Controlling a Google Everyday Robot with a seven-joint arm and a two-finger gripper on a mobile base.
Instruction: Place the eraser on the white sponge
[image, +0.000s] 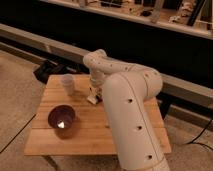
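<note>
Wooden counter (90, 135) has bare space front and right; dark bowl (62, 119) front-left, translucent cup (68, 84) near the back-left edge. Claw (93, 93) hangs mid-counter over white sponge (93, 99); cannot tell its spread, eraser not discernible.

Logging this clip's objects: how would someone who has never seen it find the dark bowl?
Start at the wooden table. The dark bowl sits on its front left part, nearer the camera than the translucent cup and the end effector. It alone is round, wide and dark purple-brown.
</note>
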